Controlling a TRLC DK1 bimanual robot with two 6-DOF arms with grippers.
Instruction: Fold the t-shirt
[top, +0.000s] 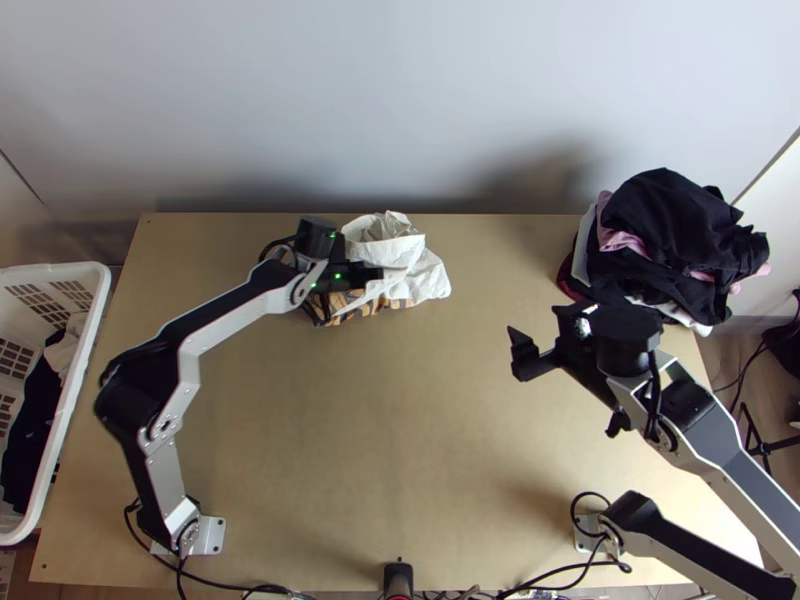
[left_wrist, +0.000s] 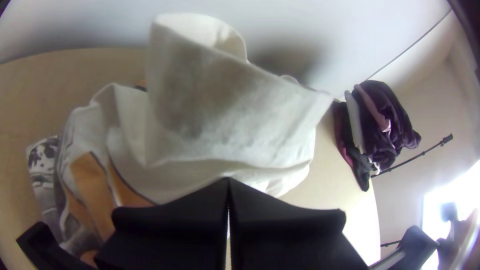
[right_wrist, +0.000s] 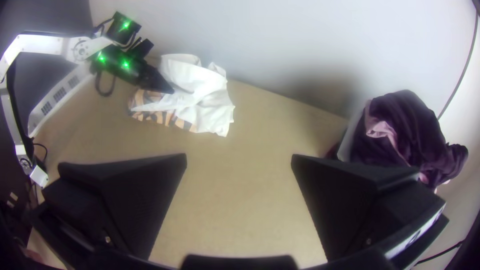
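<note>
A: Shirt status?
B: The t-shirt (top: 428, 278) lies bunched on the table (top: 400, 430), at the tips of my left gripper (top: 384, 272). White cloth stands up in a loose fold just beyond the fingers; orange-and-black striped print shows beside them.
A: Left grip?
B: Fingers closed together, tips against the cloth in my left wrist view. I cannot tell whether they pinch any of it.
A: Right?
B: My right gripper (top: 568, 392) is spread wide, nothing between its fingers, held above the table, well apart from the shirt.
A: Surroundings?
B: Clothes pile (top: 665, 225), dark with pink and white pieces, beyond the right gripper at the table's edge. White basket (top: 88, 345) holding garments, out to the left gripper's left, beside the table.
</note>
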